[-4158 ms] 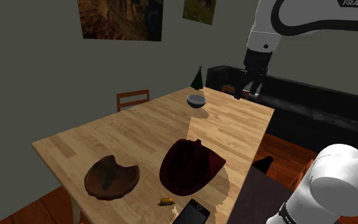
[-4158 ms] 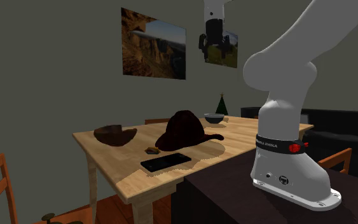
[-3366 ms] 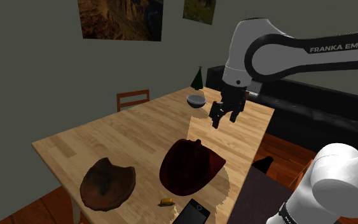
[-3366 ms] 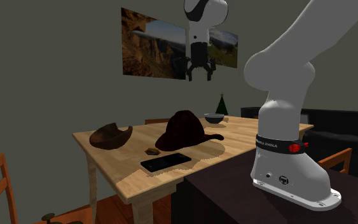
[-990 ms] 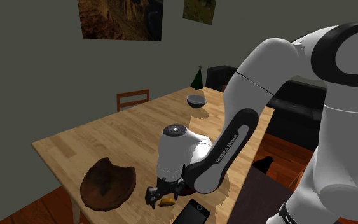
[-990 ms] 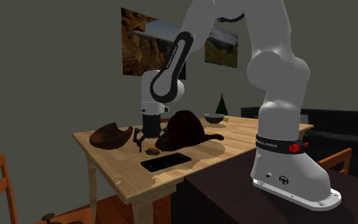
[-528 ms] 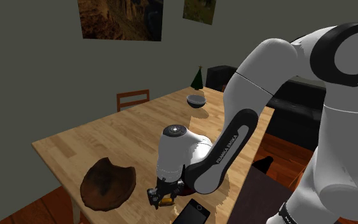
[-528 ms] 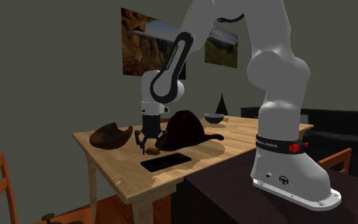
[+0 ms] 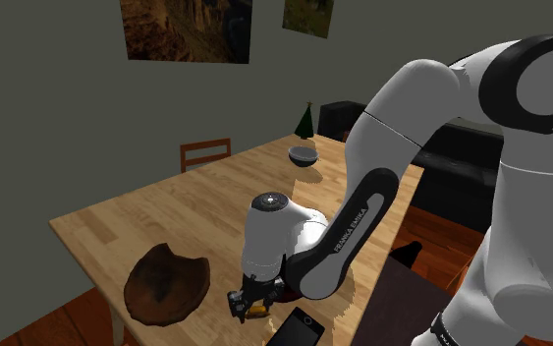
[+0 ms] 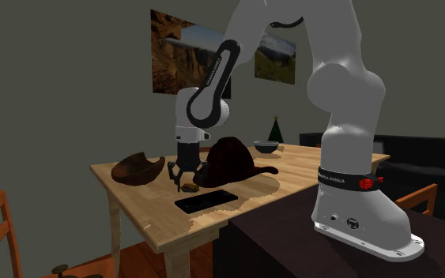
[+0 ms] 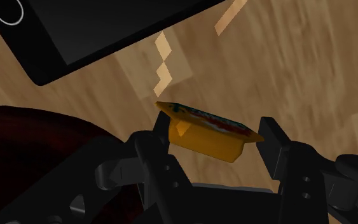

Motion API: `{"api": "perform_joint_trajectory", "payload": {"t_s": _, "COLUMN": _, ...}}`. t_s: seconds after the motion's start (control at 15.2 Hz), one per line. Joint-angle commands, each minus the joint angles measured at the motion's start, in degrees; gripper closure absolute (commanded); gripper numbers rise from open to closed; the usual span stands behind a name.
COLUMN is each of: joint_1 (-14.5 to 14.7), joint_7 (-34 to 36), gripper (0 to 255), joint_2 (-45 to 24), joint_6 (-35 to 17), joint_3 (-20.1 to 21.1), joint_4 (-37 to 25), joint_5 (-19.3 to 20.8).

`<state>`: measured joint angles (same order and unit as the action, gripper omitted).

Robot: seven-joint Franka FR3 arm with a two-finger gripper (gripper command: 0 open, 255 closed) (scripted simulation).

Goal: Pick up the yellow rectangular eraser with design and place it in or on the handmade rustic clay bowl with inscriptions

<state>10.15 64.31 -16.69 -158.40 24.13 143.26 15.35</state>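
- Leaving the rough brown clay bowl (image 9: 166, 285) waiting at the shoulder view's lower left, mouth up, well apart from the grasp, as the drop target.
- Clamping the black gripper (image 11: 211, 135) on the yellow eraser (image 11: 203, 132) by its two ends, low on the wooden table (image 9: 146, 211) at lower centre, seemingly readying a lift.
- Working just beside the black smartphone (image 9: 301, 327) at lower right, so probably needing a straight-up lift to avoid nudging it.

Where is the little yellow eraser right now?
The yellow eraser is clasped in the gripper near the edge of the wooden table, at the shoulder view's bottom, between the dark red hat and the black phone.
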Motion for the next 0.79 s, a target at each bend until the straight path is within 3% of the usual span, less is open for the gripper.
{"api": "perform_joint_trajectory", "payload": {"t_s": 0.0, "joint_1": -0.47, "joint_7": -0.65, "gripper": 255, "joint_2": 0.84, "joint_6": 0.64, "joint_3": 0.71, "joint_4": 0.17, "joint_5": -0.91}}
{"api": "perform_joint_trajectory", "payload": {"t_s": 0.73, "joint_1": -4.11, "joint_7": -8.18, "gripper": 255, "joint_2": 10.64, "joint_6": 8.64, "joint_3": 6.22, "joint_4": 0.77, "joint_5": -11.56}}
